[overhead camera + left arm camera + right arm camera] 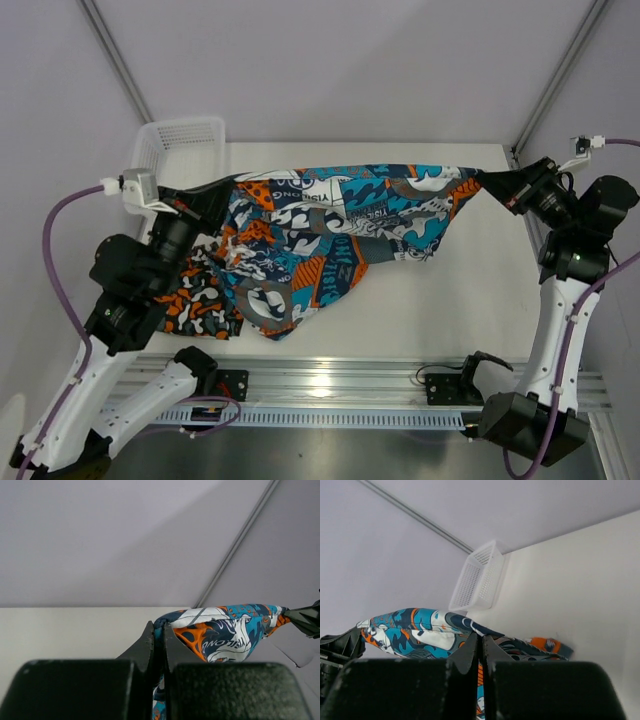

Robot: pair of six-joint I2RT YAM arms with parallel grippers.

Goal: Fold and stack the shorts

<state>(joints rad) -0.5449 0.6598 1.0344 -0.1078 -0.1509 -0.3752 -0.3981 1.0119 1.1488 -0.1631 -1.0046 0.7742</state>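
Over the table (480,300) from above, teal print shorts (340,240) hang stretched between left gripper (222,192) at 9 o'clock and right gripper (488,182) at 3 o'clock; camouflage shorts (200,300) lie at 8 o'clock. Left wrist: jaws pinch the teal cloth, which runs toward 3 o'clock. Right wrist: jaws pinch the other edge; basket (480,577) at 12 o'clock.

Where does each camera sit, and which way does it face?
Top external: above, behind the arms, looking down on the table; both arms show, holding the teal shorts stretched.
Left wrist: on the left arm, facing right along its shut left pincer.
Right wrist: on the right arm, facing left past its shut right pincer toward the basket.
Shared: both wrist views show the shorts and the opposite pincer.
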